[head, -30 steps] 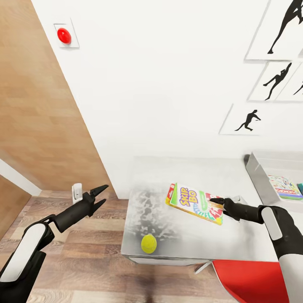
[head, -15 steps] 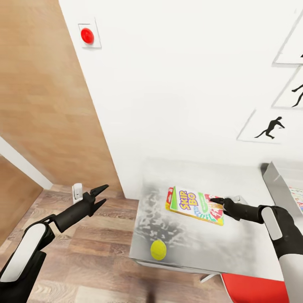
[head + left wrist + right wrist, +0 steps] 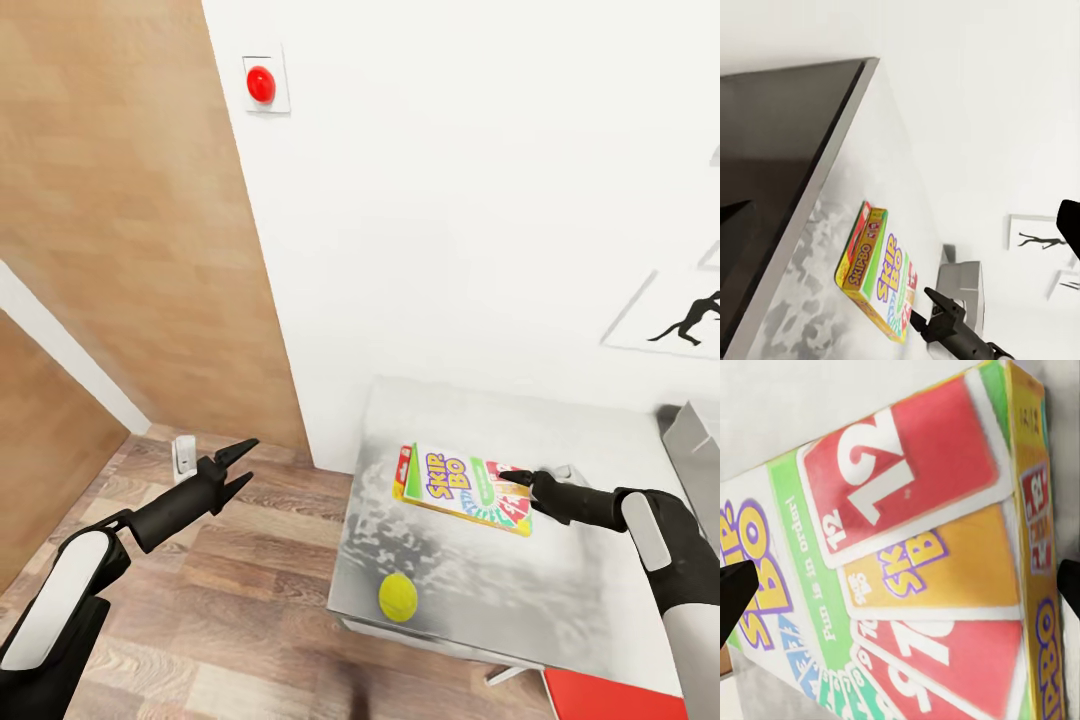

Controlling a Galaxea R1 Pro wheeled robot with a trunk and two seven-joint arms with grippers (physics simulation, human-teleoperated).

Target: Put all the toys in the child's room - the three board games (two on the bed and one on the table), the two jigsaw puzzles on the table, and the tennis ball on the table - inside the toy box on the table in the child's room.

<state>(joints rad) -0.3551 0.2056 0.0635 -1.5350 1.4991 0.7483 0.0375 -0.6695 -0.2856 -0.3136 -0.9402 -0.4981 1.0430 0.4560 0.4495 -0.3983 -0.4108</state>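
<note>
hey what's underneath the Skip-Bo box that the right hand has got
Under the Skip-Bo box, gripped at one edge by the right hand, is the grey table. The tennis ball sits apart, nearer the table's front edge. The tabletop directly beneath the box is covered from sight.

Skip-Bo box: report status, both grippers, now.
Right gripper shut on Skip-Bo box, held above the table. Left gripper open, empty, over the floor. Tennis ball near the table's edge.

Skip-Bo box [image 3: 464, 487] tilted (one edge raised), tennis ball [image 3: 397, 597] on table
</note>
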